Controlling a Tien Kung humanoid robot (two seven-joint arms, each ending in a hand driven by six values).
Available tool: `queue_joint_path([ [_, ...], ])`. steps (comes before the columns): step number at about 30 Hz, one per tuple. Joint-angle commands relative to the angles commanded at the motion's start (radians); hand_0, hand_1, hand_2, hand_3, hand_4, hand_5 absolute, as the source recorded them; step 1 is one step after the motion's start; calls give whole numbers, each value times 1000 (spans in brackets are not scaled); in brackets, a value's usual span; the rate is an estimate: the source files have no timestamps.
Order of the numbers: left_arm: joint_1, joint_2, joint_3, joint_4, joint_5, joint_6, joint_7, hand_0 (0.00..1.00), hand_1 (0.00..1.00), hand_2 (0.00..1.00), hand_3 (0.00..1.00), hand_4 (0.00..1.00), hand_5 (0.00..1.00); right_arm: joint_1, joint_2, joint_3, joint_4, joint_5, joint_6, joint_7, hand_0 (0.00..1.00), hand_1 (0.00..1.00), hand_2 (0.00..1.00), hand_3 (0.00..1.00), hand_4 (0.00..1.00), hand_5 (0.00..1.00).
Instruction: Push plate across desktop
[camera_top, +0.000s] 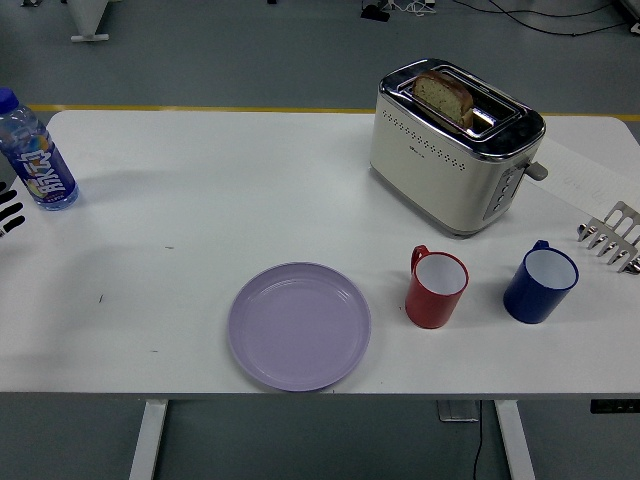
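I see lilac plate (299, 326) near front table edge, nothing touching it. Red mug (437, 288) just right of it, blue mug (540, 282) further right. Left hand (9, 213) at left border, fingers state I cannot tell.

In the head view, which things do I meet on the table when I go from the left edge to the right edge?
Left hand → water bottle → purple plate → red mug → blue mug → metal rack. The toaster spans both mugs, so I leave it out.
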Motion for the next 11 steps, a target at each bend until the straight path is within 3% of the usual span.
queue_joint_path([
  [11,-9,-3,-5,0,0,2,0,772,790,781,727,581,998,9,0,5,-1,-7,3,3,693,653,756,735,474,487],
])
